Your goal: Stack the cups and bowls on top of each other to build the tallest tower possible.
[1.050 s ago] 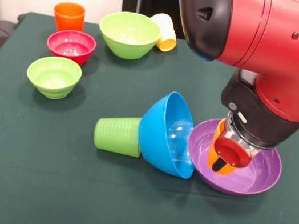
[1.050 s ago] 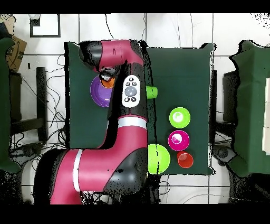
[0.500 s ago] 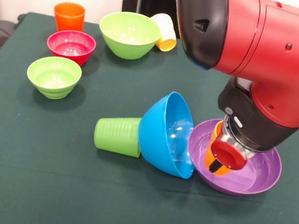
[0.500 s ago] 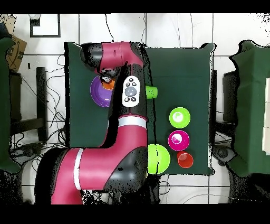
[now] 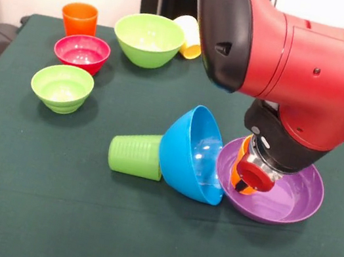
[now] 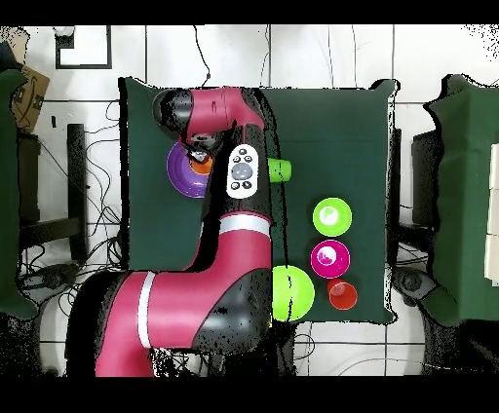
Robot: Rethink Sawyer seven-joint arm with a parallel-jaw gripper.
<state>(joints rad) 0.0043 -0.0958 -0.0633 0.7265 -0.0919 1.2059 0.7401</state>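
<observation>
Gripper (image 5: 247, 182) lowered into the purple bowl (image 5: 292, 202), finger spread not discernible, orange-yellow cup (image 5: 240, 170) seen at its tip inside that bowl, blue bowl (image 5: 191, 150) tipped alongside, against the green cup (image 5: 135, 154)

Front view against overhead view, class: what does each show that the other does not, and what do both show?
Only the front view shows the blue bowl tipped on its side between the ribbed green cup and the purple bowl, and the pale yellow cup lying on its side. Only the overhead view shows the tiled floor around the table. Both show the hand over the purple bowl with an orange cup.
</observation>
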